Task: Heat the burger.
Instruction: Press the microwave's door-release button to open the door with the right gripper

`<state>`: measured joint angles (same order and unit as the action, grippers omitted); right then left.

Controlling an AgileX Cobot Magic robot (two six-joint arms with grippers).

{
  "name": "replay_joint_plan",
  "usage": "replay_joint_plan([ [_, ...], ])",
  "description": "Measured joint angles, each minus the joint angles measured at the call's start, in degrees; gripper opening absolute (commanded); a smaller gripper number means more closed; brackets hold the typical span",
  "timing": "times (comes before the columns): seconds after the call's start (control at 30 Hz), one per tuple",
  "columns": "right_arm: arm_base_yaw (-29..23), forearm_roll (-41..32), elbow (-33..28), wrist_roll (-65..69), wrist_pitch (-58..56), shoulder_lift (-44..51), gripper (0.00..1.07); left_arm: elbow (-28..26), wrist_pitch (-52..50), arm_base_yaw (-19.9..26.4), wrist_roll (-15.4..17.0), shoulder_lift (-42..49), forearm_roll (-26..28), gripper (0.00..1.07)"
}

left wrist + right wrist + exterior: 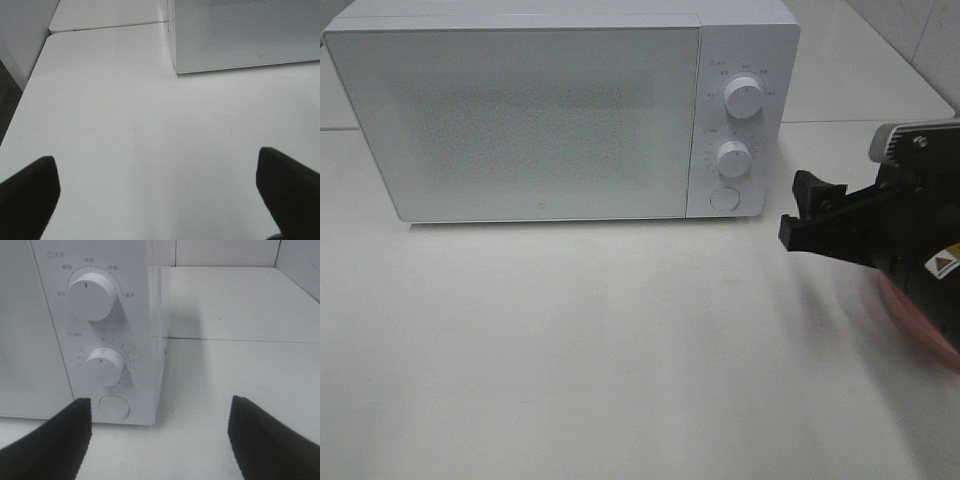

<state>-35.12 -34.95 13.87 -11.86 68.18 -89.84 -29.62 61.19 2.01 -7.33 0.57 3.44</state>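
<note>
Surface: a white bench point(570, 350) fills the exterior view. A thin seam crosses it at the right, beside the appliance. Pale tiled wall point(920, 40) shows in the upper right corner. The left wrist view shows a dark floor point(7, 90) beyond the bench edge.

Upper left to centre of the exterior view: a white microwave point(520, 110) stands on the bench with its speckled door point(520, 120) shut. At its right end is the control panel, with an upper knob point(744, 99), a lower knob point(731, 158) and a round button point(724, 198) beneath them.

Left end effector point(155, 160): seen in its wrist view only. The fingers stand fully apart over bare bench, with nothing between them. A corner of the microwave lies ahead of it.

Right end effector point(803, 210): at the right edge of the exterior view, just beside the microwave and clear of it. It is higher than the round button and points toward the panel. The fingers are widely parted and hold nothing.

Lower right: the rim of a pink plate point(917, 328) shows under the right arm, which covers most of it.

The burger cannot be made out in any view; the arm blocks the plate area.
</note>
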Motion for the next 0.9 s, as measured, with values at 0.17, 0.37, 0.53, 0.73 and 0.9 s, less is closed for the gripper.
replay_joint_plan([
  [0.17,-6.1,-6.6,0.1,-0.2,0.5,-3.8,0.75,0.0,0.0,0.0,0.0,0.0,0.0,1.00],
  [0.37,-12.0,-13.3,2.2,-0.2,0.8,-6.8,0.75,0.0,0.0,0.0,0.0,0.0,0.0,1.00],
  [0.53,-13.9,-15.6,4.6,-0.2,1.1,-8.6,0.75,0.0,0.0,0.0,0.0,0.0,0.0,1.00],
  [0.73,-15.5,-19.3,6.4,-0.3,1.3,-8.7,0.75,0.0,0.0,0.0,0.0,0.0,0.0,1.00],
  [0.9,-15.7,-20.0,6.6,-0.3,1.3,-8.7,0.75,0.0,0.0,0.0,0.0,0.0,0.0,1.00],
])
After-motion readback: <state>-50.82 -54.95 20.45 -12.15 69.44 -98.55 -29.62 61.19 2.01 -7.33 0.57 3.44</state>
